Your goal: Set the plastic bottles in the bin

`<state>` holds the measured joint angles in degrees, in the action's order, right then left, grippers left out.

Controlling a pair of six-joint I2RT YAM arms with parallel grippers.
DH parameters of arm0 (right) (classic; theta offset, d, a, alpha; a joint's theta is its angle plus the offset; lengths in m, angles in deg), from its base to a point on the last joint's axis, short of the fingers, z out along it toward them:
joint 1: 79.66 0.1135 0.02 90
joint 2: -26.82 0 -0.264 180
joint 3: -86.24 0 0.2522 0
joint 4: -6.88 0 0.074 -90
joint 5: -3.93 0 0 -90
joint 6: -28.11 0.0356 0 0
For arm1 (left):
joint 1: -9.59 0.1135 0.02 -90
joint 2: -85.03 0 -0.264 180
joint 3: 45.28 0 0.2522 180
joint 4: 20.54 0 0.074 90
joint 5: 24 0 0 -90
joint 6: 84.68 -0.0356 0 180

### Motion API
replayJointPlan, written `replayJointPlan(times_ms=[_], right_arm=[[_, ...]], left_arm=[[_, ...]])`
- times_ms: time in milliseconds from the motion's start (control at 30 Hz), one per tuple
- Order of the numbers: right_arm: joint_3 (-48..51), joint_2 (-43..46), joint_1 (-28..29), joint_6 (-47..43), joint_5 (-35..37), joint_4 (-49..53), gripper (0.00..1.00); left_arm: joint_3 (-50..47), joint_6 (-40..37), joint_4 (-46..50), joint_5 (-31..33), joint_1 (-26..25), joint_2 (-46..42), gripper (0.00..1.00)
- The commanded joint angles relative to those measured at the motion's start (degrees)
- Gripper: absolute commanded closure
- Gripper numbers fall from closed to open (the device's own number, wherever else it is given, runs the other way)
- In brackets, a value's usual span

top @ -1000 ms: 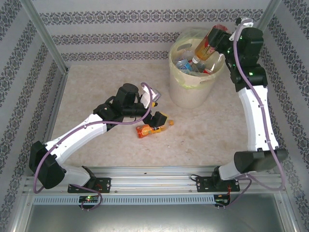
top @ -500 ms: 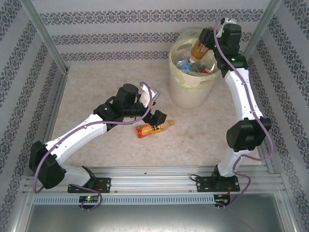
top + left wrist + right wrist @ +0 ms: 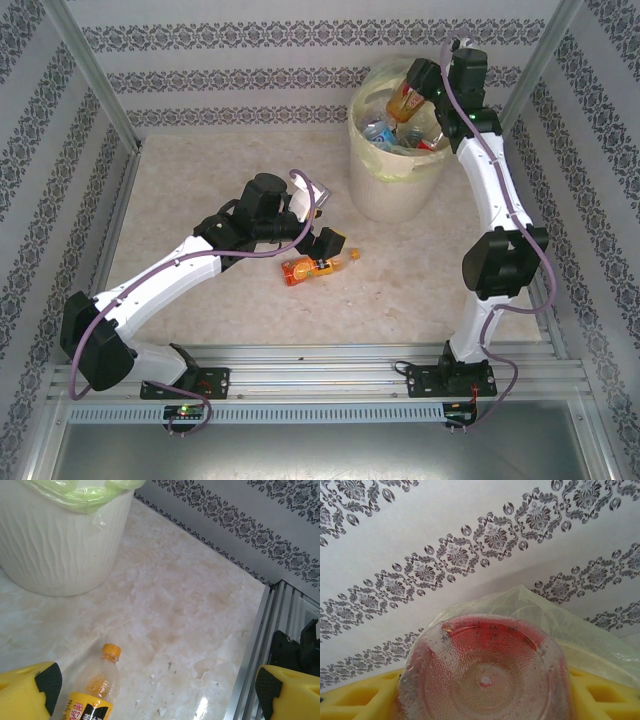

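Observation:
The cream-yellow bin (image 3: pixel 392 185) stands at the back of the table, lined with a clear bag, and several bottles (image 3: pixel 378 130) lie inside it. My right gripper (image 3: pixel 420 88) hangs over the bin's mouth, shut on a bottle with a red-and-yellow label (image 3: pixel 406 100). In the right wrist view that bottle's clear dimpled base (image 3: pixel 485 675) sits between the yellow pads (image 3: pixel 355 700). An orange bottle (image 3: pixel 318 265) with an orange cap (image 3: pixel 111 651) lies on the table. My left gripper (image 3: pixel 322 228) hovers well above it, open, its yellow pads (image 3: pixel 25 692) wide apart.
The bin's ribbed wall (image 3: pixel 60 545) rises just beyond the orange bottle in the left wrist view. Patterned walls (image 3: pixel 250 80) close in the table, with a metal rail (image 3: pixel 330 360) along the near edge. Bare marbled tabletop (image 3: pixel 420 270) lies right of the orange bottle.
My right arm has swung left and carried its bottle from the bin's right rim to over the bin's mouth. The left arm and the orange bottle have stayed put.

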<state>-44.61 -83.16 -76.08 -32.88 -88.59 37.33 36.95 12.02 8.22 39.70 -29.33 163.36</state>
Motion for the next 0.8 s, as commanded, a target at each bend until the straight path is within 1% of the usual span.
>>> replayJointPlan(times_ms=[0, 133, 300, 400, 467, 633, 767], right_arm=[[-1.4, -2.0, -0.1, 3.0, -1.6, 0.6, 0.37], [-1.3, -1.7, -0.2, 2.3, -1.0, 0.8, 0.29], [-2.8, -0.2, -1.2, 0.2, 0.1, 3.2, 0.26], [-4.4, 0.2, -2.1, -1.0, 0.3, 6.0, 0.15], [-4.3, 1.1, -2.4, -2.2, 0.9, 6.6, 0.12], [-6.0, 2.4, -2.9, -4.5, 1.4, 9.1, 0.12], [-7.4, 2.4, -3.2, -5.0, -2.3, 9.7, 0.13]], left_arm=[[0.8, 1.2, 0.1, 0.1, 0.3, 0.8, 0.00], [0.8, 0.9, 0.3, 0.6, 0.3, 0.9, 0.00], [0.7, 1.2, 0.2, 0.5, 0.3, 1.1, 0.00], [0.7, 1.2, 0.2, 0.5, 0.3, 1.2, 0.00], [0.7, 1.2, 0.2, 0.5, 0.3, 1.3, 0.00], [0.8, 1.0, 0.2, 0.5, 0.3, 1.3, 0.00], [0.8, 0.9, 0.3, 0.4, 0.3, 1.2, 0.00]])
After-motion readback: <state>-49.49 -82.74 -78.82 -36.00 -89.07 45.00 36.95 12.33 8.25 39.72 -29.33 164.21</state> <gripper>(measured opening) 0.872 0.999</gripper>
